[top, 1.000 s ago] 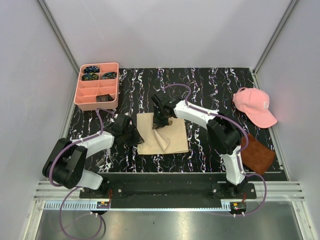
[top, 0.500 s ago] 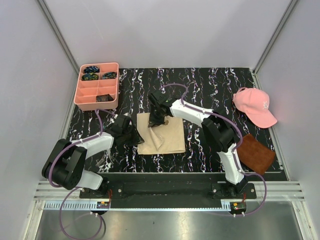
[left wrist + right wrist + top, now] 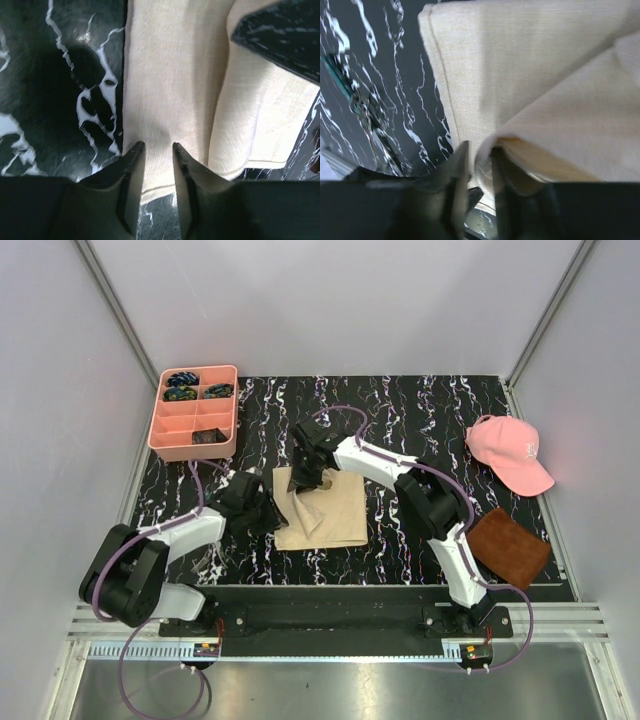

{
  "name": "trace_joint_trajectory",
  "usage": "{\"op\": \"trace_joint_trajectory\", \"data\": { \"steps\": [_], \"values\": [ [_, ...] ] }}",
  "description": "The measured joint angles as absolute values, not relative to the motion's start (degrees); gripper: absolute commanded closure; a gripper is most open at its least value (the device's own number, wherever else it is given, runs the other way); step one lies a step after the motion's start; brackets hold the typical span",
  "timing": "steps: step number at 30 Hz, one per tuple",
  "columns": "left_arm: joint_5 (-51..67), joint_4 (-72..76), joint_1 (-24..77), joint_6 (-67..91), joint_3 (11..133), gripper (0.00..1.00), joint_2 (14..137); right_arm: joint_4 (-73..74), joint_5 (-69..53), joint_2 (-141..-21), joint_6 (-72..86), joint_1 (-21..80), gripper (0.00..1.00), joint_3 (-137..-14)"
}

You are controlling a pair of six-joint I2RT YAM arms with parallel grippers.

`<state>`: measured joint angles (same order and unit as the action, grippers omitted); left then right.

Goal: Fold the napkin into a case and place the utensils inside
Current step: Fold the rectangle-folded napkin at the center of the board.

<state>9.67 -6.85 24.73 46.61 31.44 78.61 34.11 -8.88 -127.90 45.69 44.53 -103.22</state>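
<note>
On table (image 3: pixel 420 410) centre: napkin (image 3: pixel 338 515) half-folded, crease running near-far.

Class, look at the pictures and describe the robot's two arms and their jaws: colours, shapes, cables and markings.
Both the left arm and the right arm have smooth white links joined by bulky black joints. A thin purple cable loops along each. The jaws are black, two slim tapered fingers side by side. No markings can be made out.

Overhead plus wrist close-ups on napkin (image 3: pixel 345 515)
</note>
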Motion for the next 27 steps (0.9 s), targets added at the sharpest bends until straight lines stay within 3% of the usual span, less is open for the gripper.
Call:
{"op": "trace_joint_trajectory", "data": {
  "steps": [2, 5, 10, 15, 21, 27],
  "values": [
    [9.0, -8.9, 24.8, 46.7, 31.2, 0.56, 76.5, 34.2, -10.6, -128.5, 44.1, 44.5, 0.43, -103.9],
    [7.8, -12.1, 24.9, 46.4, 31.2, 0.5, 71.4, 34.4, -12.4, -128.2, 42.0, 44.4, 0.31, -103.9],
    [6.8, -15.2, 24.9, 44.8, 32.8, 0.46, 65.3, 35.8, -18.0, -125.3, 38.9, 42.4, 0.21, -104.0],
    [7.3, -16.8, 24.9, 42.3, 38.0, 0.43, 70.7, 36.1, -20.1, -119.5, 36.0, 38.8, 0.14, -103.4],
    [7.2, -18.6, 25.9, 38.8, 43.8, 0.39, 78.0, 35.1, -19.6, -110.2, 32.7, 34.3, 0.14, -93.6],
    [6.2, -20.1, 27.1, 37.0, 46.0, 0.38, 81.6, 33.6, -20.5, -110.2, 30.4, 31.2, 0.27, -85.9]
  ]
}}
